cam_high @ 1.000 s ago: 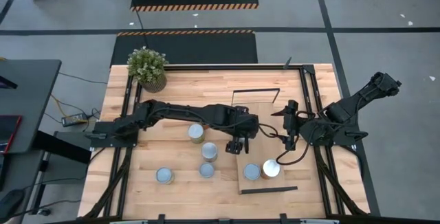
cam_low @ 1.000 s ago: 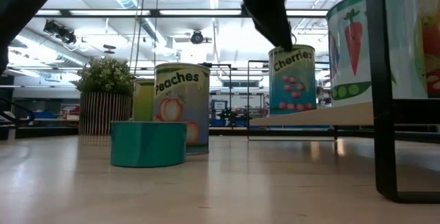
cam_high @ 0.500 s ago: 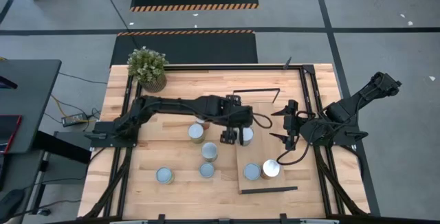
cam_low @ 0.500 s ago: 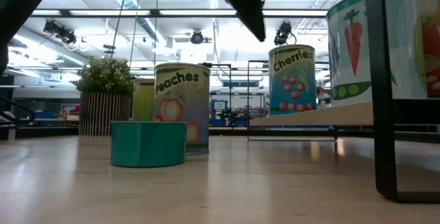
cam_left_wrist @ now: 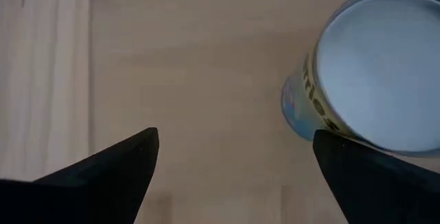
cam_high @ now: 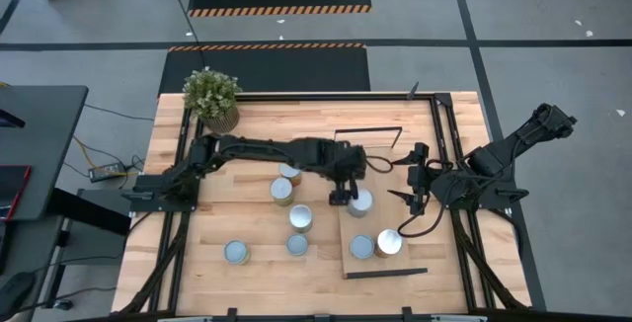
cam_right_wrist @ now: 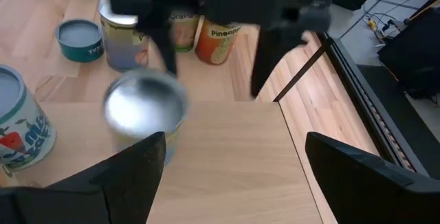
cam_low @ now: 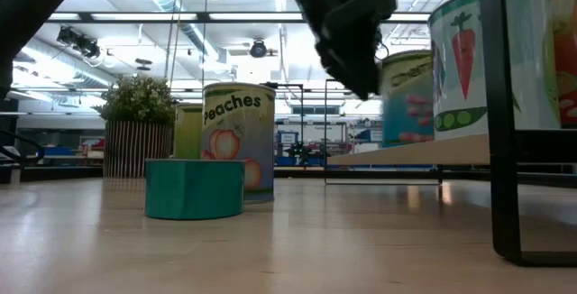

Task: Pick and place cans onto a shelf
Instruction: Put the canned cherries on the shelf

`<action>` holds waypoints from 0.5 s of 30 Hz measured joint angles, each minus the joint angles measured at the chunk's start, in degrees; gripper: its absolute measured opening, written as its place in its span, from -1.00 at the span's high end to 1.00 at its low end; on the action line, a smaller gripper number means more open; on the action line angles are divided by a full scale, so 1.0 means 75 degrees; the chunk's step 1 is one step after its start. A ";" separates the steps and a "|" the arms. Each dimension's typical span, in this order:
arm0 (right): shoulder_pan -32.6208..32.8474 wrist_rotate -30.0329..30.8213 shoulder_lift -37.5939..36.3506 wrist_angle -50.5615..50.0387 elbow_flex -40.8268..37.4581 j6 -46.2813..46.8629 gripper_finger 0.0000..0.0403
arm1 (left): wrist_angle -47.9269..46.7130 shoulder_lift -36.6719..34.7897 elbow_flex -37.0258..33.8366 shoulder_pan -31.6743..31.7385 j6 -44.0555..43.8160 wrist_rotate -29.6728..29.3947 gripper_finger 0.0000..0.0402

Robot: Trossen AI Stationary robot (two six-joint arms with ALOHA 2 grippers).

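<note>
The left claw (cam_high: 341,190) hangs wide open and empty just beside a can (cam_high: 359,201) standing on the shelf (cam_high: 390,169), apparently just set down; the right claw (cam_high: 415,180), open and empty, waits beside the shelf.

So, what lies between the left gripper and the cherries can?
Nothing: in the left wrist view a finger of the open left gripper is right against the cherries can.

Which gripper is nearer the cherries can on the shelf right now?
Left. The left gripper, open, hangs right beside the cherries can on the shelf, not gripping it. The right gripper, also open, waits farther off past the shelf's edge.
</note>
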 joint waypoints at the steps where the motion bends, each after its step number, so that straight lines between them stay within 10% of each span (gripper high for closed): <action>1: 0.0001 0.0003 -0.0015 0.0004 0.0000 0.0000 -0.77 | 0.0364 0.0000 -0.0099 -0.0085 0.0029 0.0028 -0.95; 15: 0.0000 0.0000 -0.0454 -0.0001 0.0000 0.0029 -0.77 | 0.1567 0.0000 -0.0386 -0.0410 0.0092 0.0350 -0.95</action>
